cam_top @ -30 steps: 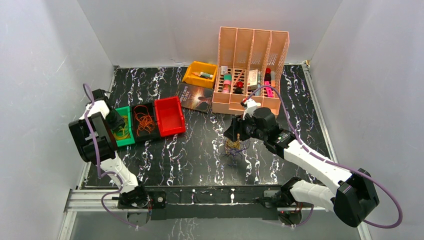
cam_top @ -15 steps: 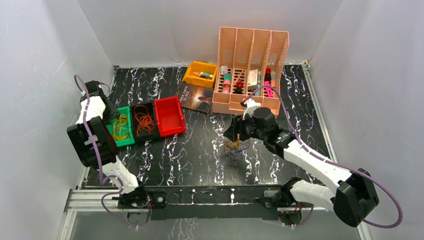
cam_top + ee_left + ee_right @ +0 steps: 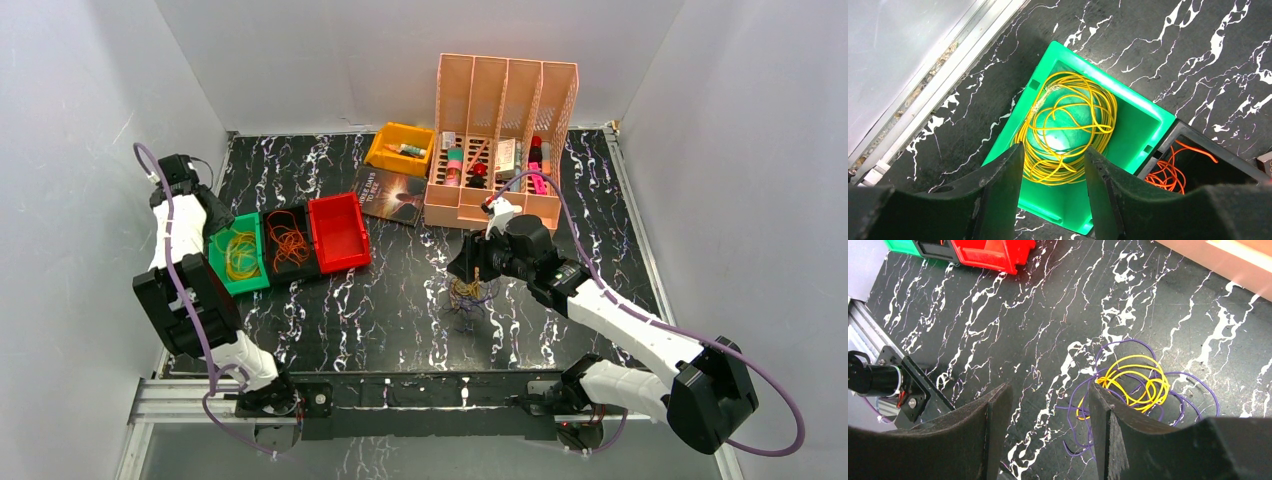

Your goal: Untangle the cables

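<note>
A tangle of yellow and dark purple cables [image 3: 468,293] lies on the black marble table; in the right wrist view the tangle [image 3: 1138,382] sits just right of my right finger. My right gripper [image 3: 472,268] [image 3: 1049,390] hovers over it, open and empty. A yellow cable coil [image 3: 1068,127] lies in the green bin [image 3: 1143,125] [image 3: 222,275]. An orange cable [image 3: 290,243] [image 3: 1170,172] lies in the black bin beside it. My left gripper [image 3: 213,232] [image 3: 1054,150] is open and empty above the green bin.
A red bin [image 3: 338,232] stands right of the black bin. A book [image 3: 392,195], a yellow bin [image 3: 400,148] and a peach file organizer [image 3: 500,140] holding small items stand at the back. White walls close in on the left, back and right.
My left arm has risen above the green bin, leaving the yellow coil in it. The right arm has not moved.
</note>
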Motion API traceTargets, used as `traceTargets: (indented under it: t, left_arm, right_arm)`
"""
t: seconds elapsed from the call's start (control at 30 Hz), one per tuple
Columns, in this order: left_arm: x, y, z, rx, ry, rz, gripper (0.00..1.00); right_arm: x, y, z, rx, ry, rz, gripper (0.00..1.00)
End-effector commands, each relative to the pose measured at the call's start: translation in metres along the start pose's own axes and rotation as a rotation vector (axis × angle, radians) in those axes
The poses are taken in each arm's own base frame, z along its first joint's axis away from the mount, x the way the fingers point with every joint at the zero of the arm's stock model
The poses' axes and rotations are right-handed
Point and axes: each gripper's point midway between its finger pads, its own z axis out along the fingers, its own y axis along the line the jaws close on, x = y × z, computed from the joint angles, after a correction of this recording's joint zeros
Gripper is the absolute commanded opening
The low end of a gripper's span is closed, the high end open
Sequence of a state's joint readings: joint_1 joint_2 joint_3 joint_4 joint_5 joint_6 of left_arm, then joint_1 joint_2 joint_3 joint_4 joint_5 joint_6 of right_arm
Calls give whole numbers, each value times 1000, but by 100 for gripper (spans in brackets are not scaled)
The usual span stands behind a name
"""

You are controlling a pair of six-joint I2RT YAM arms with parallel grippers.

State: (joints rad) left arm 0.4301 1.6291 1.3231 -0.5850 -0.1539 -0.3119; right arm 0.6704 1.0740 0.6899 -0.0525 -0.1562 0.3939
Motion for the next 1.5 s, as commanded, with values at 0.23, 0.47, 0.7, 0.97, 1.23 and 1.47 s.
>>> traceTargets:
  t: [0.23,0.47,0.7,0.97,1.23,1.47]
  left_arm:
    - [8,-22,-44,155,-33,14,46]
    - [33,-64,-82,202,-112,199,47]
    - [74,-139,-144,526,-194,316,49]
    - [133,-197,-162,666,-147,430,50]
    - [204,-260,-180,788,-96,539,50]
    - [267,-315,-199,938,-38,646,50]
  right_arm:
    - [-20,5,-6,0,-79,-10,66]
    - [-19,-6,-9,68,-71,0,66]
    - [-10,-27,-17,202,-31,46,66]
    - [1,-48,-22,319,19,77,66]
    - [12,-78,-32,448,56,128,66]
    - [29,-106,-38,494,96,206,65]
